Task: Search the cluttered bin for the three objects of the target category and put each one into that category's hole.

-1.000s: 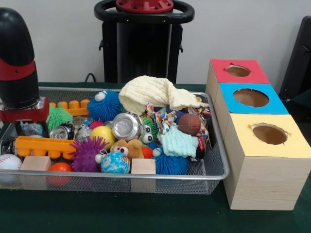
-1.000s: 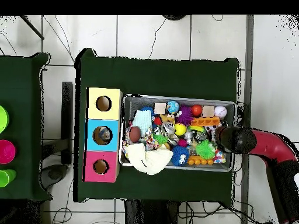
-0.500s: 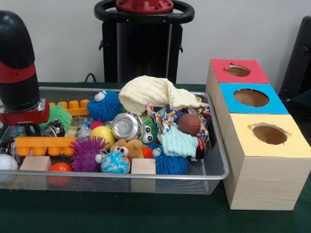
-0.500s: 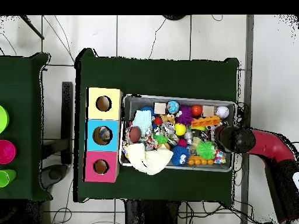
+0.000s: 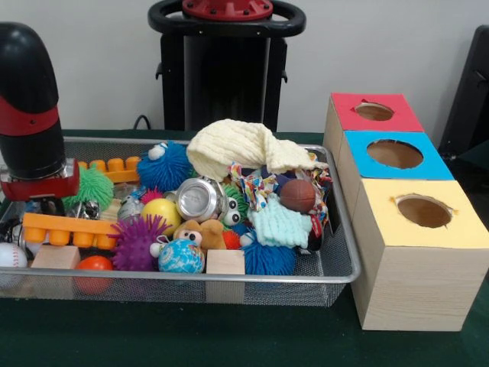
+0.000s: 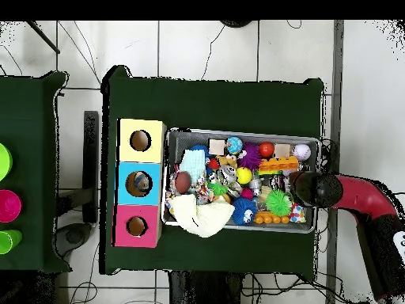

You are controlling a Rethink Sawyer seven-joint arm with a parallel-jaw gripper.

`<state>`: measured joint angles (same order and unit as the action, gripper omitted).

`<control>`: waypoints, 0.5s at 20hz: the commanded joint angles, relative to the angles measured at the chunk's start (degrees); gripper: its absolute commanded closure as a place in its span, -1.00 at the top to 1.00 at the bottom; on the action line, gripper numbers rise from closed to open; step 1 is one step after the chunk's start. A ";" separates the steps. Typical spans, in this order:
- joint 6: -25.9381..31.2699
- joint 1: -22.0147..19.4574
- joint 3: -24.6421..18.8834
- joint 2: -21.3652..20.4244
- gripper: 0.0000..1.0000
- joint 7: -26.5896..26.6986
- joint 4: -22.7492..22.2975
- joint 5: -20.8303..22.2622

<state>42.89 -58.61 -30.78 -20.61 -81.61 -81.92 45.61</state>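
My gripper [image 5: 40, 205] hangs from the black and red arm at the left end of the wire mesh bin [image 5: 336, 269], low among the toys behind a long orange brick [image 5: 67, 228]. Whether it holds anything is hidden. A small silver can [image 5: 87, 208] peeks out just right of it. A larger crushed can [image 5: 197, 199] lies mid-bin. Three boxes with round holes stand to the right: red [image 5: 374, 112], blue [image 5: 395, 154], yellow [image 5: 422, 211]. In the overhead view my gripper [image 6: 311, 188] is over the bin's right end.
The bin also holds a yellow cloth [image 5: 238, 147], blue furry ball [image 5: 166, 165], green spiky ball [image 5: 95, 185], purple spiky ball [image 5: 136, 241], brown ball [image 5: 298, 195], mint cloth [image 5: 279, 222], baseball [image 5: 14, 254] and wooden blocks [image 5: 225, 262].
The arm has sunk a little lower into the bin's end. The small can beside it has slid toward the gripper and is now mostly hidden. The orange brick has tilted slightly.
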 commanded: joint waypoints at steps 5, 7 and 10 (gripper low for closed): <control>3.80 1.59 -0.78 -8.70 -1.00 11.38 -6.41 0.28; 4.28 2.50 -0.65 -10.63 -1.00 10.01 -7.74 -0.27; 4.93 3.86 -0.49 -11.73 -1.00 8.62 -8.19 -0.72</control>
<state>42.89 -57.09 -30.73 -27.56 -81.61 -85.24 45.48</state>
